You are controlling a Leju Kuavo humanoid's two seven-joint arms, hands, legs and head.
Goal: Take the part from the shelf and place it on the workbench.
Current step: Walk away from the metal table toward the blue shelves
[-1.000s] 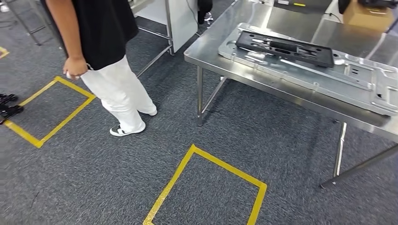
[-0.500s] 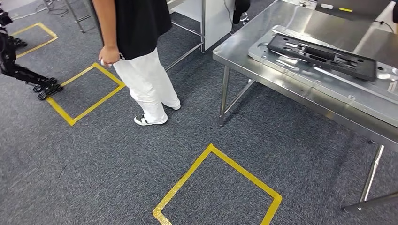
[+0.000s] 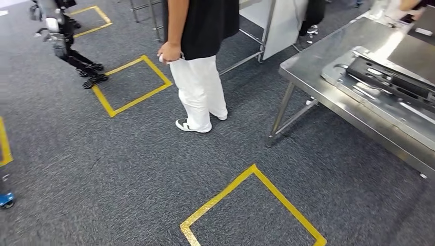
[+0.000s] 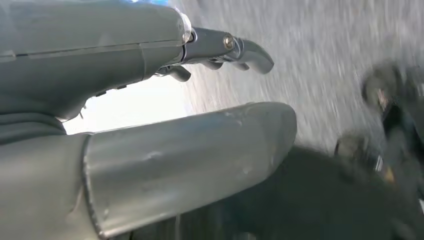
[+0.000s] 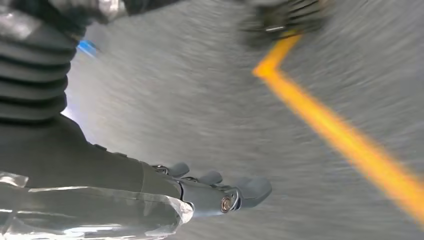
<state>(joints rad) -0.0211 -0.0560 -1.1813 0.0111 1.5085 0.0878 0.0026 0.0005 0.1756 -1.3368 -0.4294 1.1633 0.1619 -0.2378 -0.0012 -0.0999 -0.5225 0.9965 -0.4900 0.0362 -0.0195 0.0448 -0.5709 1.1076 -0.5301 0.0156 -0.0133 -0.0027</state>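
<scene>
A steel workbench [image 3: 314,65] stands at the right of the head view. On it lies a silver metal plate [image 3: 365,95] with a black flat part [image 3: 391,78] resting on top. My left hand [image 4: 165,145] hangs over the grey carpet in the left wrist view, with its thumb and fingers [image 4: 245,49] apart and nothing between them. My right hand [image 5: 150,185] also hangs over the carpet, and its straight fingers [image 5: 247,192] hold nothing. Both wrist views are blurred by motion.
A person [image 3: 200,77] in a black shirt and white trousers stands mid-floor, left of the workbench. Another robot [image 3: 60,38] stands at the far left. Yellow tape squares [image 3: 225,196] mark the carpet. A metal frame with a white panel [image 3: 281,23] stands behind the person.
The camera has swung left, so the workbench and the person have slid to the right of the picture. The other robot has come into view at the far left.
</scene>
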